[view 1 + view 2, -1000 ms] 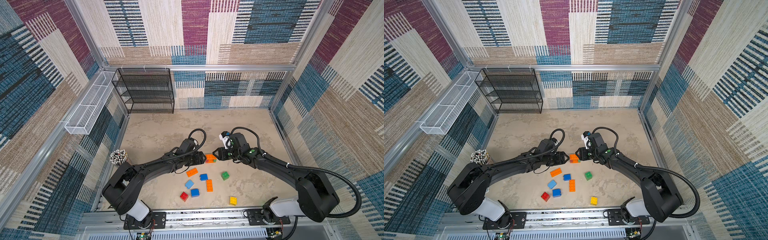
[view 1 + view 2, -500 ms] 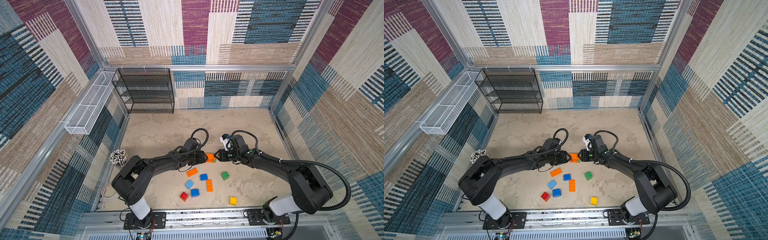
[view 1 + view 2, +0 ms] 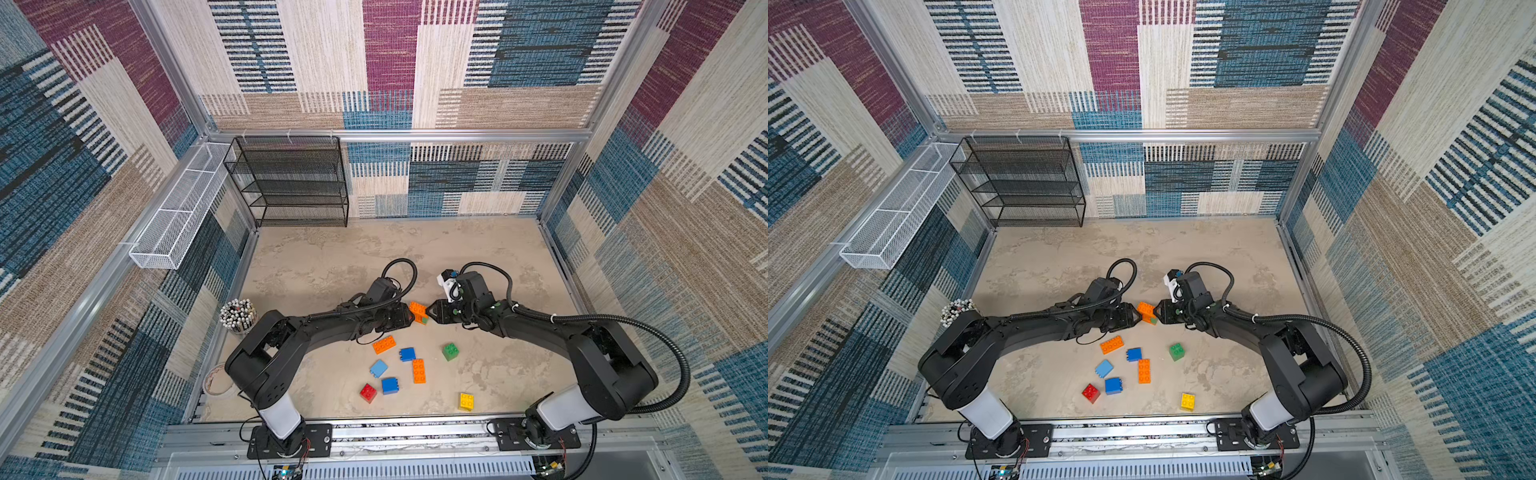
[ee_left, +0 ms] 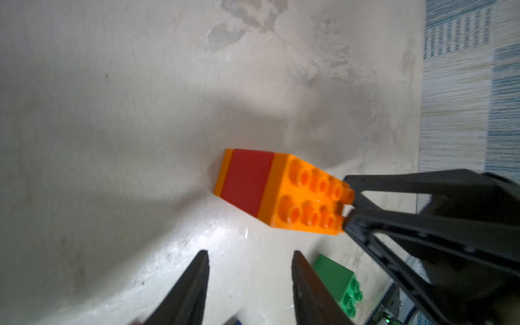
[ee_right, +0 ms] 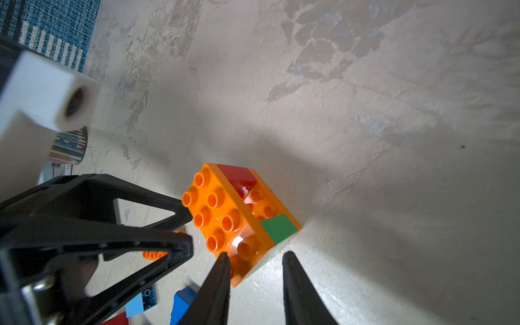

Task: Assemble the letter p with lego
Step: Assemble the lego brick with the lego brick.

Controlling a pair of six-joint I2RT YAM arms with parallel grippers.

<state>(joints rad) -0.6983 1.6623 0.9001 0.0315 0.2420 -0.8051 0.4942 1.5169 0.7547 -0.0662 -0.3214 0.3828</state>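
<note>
We see the lego stack (image 3: 417, 311), orange over red and green, standing on the desk (image 3: 332, 266) between both arms. The left hand (image 4: 250, 253) is spread, short of it, empty. The right hand (image 5: 255, 253) straddles one corner; whether it pinches we cannot tell. Loose bricks (image 3: 1144, 370) nearby are partly cut off in wrist views.

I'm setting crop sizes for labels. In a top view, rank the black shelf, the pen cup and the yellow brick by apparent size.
1. black shelf
2. pen cup
3. yellow brick
</note>
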